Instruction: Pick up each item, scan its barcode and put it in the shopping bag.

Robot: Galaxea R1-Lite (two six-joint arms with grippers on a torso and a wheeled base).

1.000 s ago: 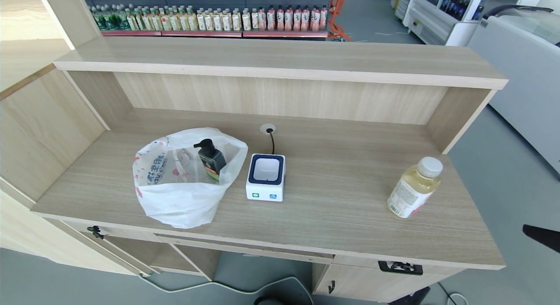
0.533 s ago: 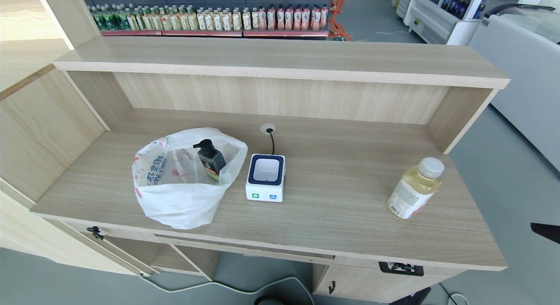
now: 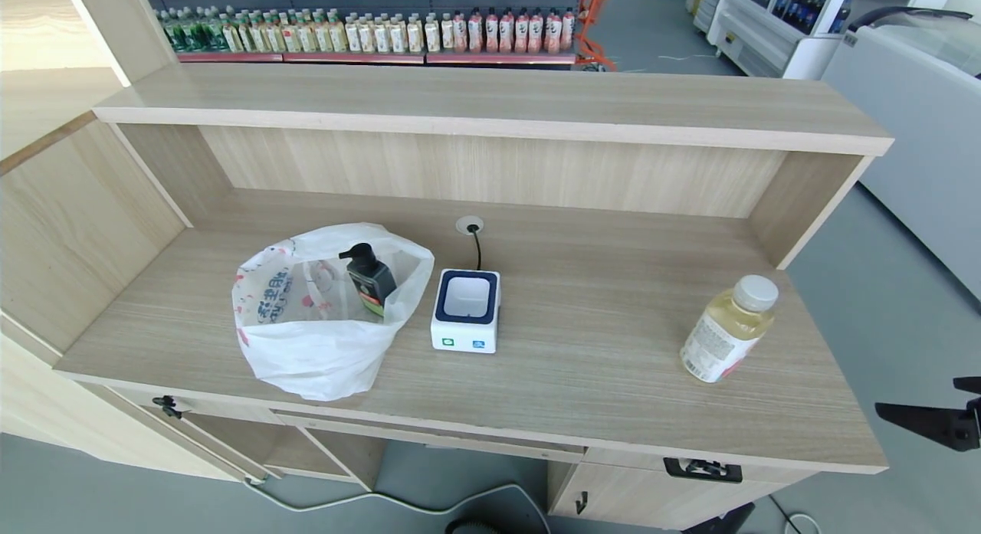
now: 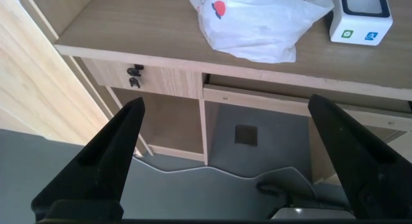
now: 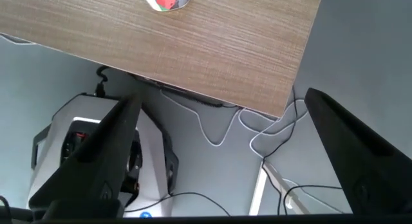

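One item still waits on the counter, and the right arm is lowering towards it.

Nearest, the right gripper (image 5: 222, 102), its black fingers spread and empty, shows more at the near right edge than a second ago, likely starting a reach. The left gripper (image 4: 226, 103) hangs near left, also spread. On the smooth wood-grain counter (image 3: 598, 381) stands the round clear bottle (image 3: 726, 331), pale yellow and white-capped, far right. Further in sit the boxy white scanner (image 3: 465, 310) and the crinkled shopping bag (image 3: 306, 350), holding a dark pump bottle (image 3: 369, 281).
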